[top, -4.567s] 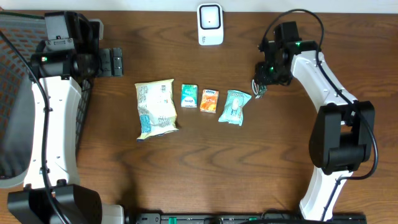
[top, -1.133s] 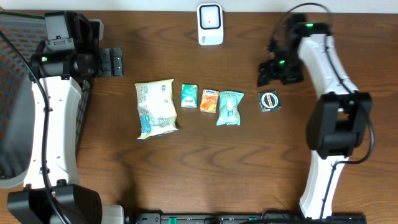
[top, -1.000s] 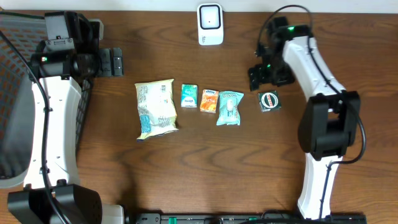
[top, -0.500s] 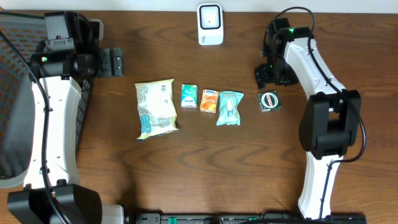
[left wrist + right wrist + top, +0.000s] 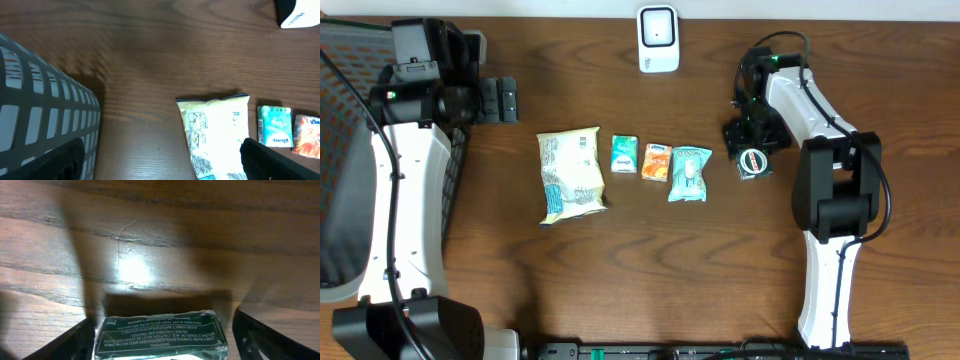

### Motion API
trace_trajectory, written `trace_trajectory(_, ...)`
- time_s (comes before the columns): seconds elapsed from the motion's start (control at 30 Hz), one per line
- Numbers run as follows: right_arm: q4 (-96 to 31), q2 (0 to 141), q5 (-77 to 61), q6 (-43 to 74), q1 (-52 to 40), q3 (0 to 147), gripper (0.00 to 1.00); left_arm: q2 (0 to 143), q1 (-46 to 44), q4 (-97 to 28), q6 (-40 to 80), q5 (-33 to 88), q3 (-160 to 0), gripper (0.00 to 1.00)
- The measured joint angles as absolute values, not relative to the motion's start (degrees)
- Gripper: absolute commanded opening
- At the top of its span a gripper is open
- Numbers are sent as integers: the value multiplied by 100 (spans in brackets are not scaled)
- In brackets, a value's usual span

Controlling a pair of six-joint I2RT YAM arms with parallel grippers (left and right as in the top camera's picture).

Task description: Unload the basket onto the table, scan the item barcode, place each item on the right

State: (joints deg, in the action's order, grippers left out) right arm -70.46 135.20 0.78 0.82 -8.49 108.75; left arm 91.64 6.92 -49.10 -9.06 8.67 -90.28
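The white barcode scanner (image 5: 658,40) stands at the back edge of the table. A dark green wrapped pack (image 5: 753,164) lies flat on the wood, right of a row of items. My right gripper (image 5: 748,138) hovers low over the pack's far edge. In the right wrist view the green pack (image 5: 160,336) lies between my two fingers (image 5: 257,340), with a small gap still showing at its right side; the right gripper (image 5: 162,342) is open. My left gripper (image 5: 501,100) rests open at the back left, holding nothing.
Four more items lie in the row: a white-yellow bag (image 5: 570,174), a small green pack (image 5: 624,154), an orange pack (image 5: 657,161), a teal pouch (image 5: 688,172). A grey mesh basket (image 5: 338,150) sits at the left edge, also close beside the left gripper (image 5: 165,165) as a basket wall (image 5: 40,100).
My right gripper has come down and forward onto the green pack, which lies still on the table, and its jaws have opened wider. The left arm has not moved.
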Motion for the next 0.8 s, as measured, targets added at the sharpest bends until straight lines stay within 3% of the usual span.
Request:
trace_trajectory(0.13, -7052, 13520, 69, 62, -803, 10875, 66, 9164, 692, -4912, -908, 867, -9028, 98)
trace_trajectory(0.4, -7137, 13520, 23, 62, -659, 10875, 61, 9164, 692, -4912, -906, 867, -9028, 98)
trace_trajectory(0.63, -7472, 13531, -351, 45, -652, 10975, 41, 9164, 692, -4912, -906, 867, -9028, 98)
trace_trajectory(0.8, -7924, 13550, -786, 58, -655, 11273, 39, 9164, 692, -4910, -908, 867, -9028, 98)
